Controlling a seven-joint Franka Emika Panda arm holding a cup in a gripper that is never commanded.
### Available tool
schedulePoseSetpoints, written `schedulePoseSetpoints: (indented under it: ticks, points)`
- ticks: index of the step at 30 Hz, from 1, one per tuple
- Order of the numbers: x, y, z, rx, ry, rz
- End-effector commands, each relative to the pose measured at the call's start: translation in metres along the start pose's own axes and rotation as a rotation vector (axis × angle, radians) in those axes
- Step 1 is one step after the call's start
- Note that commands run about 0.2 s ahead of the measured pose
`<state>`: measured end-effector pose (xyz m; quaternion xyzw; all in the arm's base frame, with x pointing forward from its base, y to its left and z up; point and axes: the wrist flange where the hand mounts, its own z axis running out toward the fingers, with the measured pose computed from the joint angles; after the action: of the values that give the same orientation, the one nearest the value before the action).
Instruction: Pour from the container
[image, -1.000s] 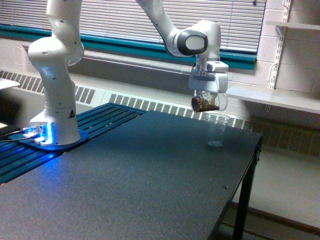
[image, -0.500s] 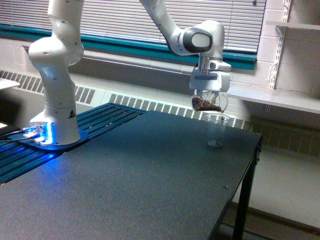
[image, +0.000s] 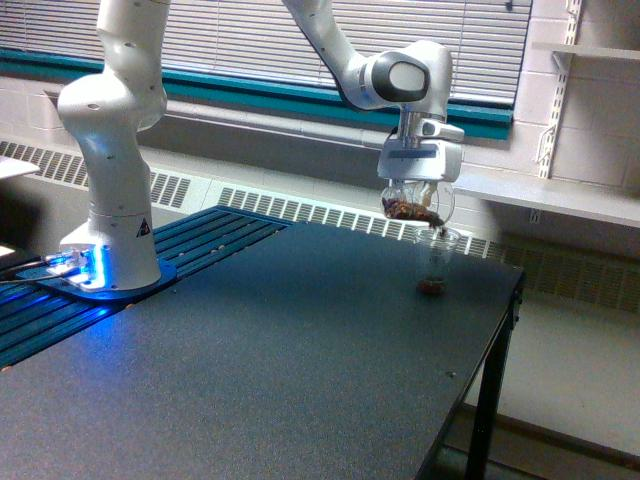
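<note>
Clear plastic shows between the white fingers (image: 403, 180) of the gripper (image: 418, 188), which are closed on the container (image: 417, 204), a small smooth-walled cup hanging just under the gripper body in the upper right of the frame, right of centre. The cup sits directly below and between the fingers, tipped over toward the frame's right, with brown bits heaped along its lower side and a thin brown trickle leaving its lip at the lower right. Directly beneath that lip stands a second clear cup (image: 436, 263), upright on the table, its rim just under the container; whether the two touch cannot be told. A small layer of brown bits lies in the bottom of this lower cup. It stands near the far right edge of the dark speckled table (image: 280, 370), which fills the lower half of the frame. Above the gripper, the white wrist and a grey joint of the Franka arm (image: 400, 78) lead up and left out of the top of the frame, while the arm's thick white base (image: 115, 180) stands at the left on a mount lit blue. Behind are window blinds, a teal sill, a long heater grille, and a white shelf (image: 560, 196) at the right.
</note>
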<state>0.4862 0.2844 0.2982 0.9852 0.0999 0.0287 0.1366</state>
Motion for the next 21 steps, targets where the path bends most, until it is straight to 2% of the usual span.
schedulePoseSetpoints:
  ticks: [1, 15, 21]
  points:
    - [0.0012, -0.0044, -0.0062, -0.026, 0.003, -0.007]
    - [0.0074, -0.0079, -0.011, -0.069, -0.036, -0.035]
    - [0.0107, -0.01, -0.0116, -0.088, -0.058, -0.07]
